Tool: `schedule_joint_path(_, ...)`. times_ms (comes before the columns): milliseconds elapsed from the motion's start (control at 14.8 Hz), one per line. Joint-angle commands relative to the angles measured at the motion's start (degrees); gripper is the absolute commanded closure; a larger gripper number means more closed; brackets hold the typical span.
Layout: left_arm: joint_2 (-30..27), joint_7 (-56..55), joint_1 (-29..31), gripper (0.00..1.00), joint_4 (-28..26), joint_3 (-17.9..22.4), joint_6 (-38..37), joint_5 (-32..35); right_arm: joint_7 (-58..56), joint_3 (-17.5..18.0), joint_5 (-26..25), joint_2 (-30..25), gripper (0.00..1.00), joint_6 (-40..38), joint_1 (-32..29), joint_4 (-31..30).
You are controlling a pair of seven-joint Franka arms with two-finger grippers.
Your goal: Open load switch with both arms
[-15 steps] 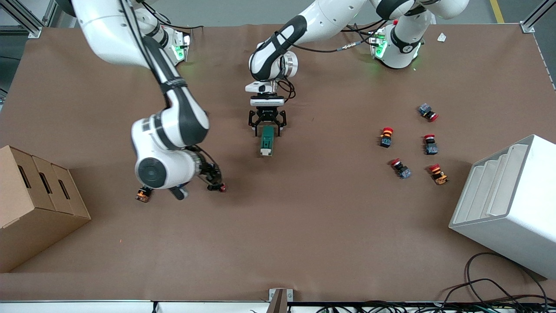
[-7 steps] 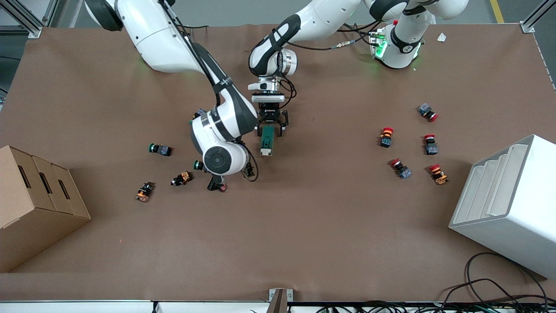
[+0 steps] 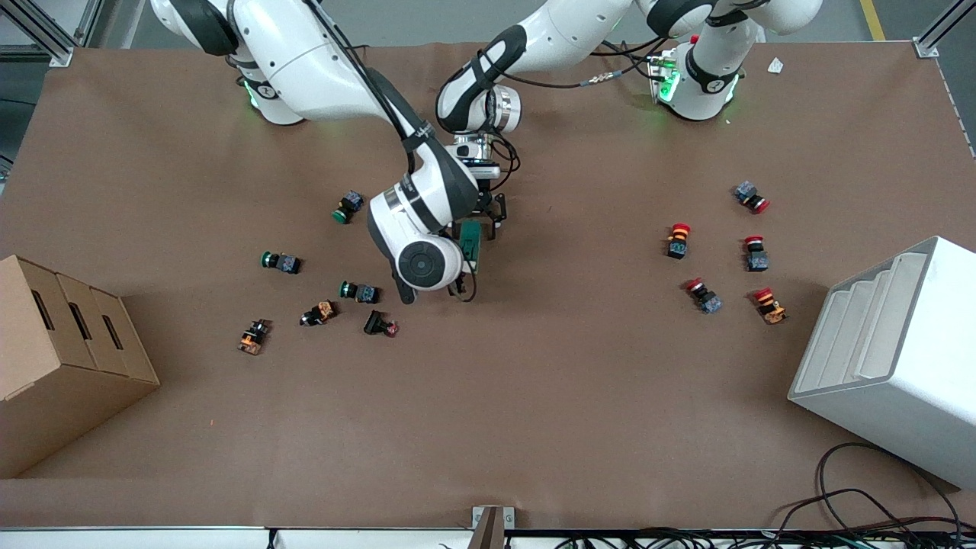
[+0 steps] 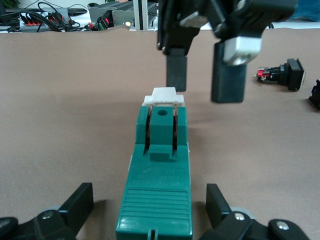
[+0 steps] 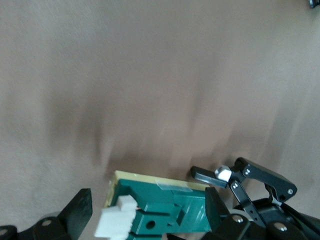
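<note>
Right hand, fingers parted, has been swung over the load switch, which is flanked by the released left hand; lever engagement is judged next.

Even bright overhead light, soft shadows under the arms; right wrist view smeared by blur.
</note>
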Motion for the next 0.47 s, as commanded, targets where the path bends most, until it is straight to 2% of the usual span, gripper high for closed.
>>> schedule_joint_path(0, 1.89, -1.7, -0.49, 0.01, -0.17, 0.16, 0.64, 1.16, 2.93, -0.48, 1.23, 0.37, 0.0, -0.32, 1.58, 0.87)
schedule_joint_path(202, 1.99, -1.7, -0.49, 0.0, -0.17, 0.16, 0.64, 1.26, 3.21, -0.39, 1.32, -0.15, 0.0, -1.98, 1.85, 1.05)
schedule_joint_path(405, 1.99, -1.7, -0.49, 0.0, -0.08, 0.16, 0.64, 1.34, 3.03, 0.4, 1.14, -0.24, 0.0, -7.34, 1.85, 3.15)
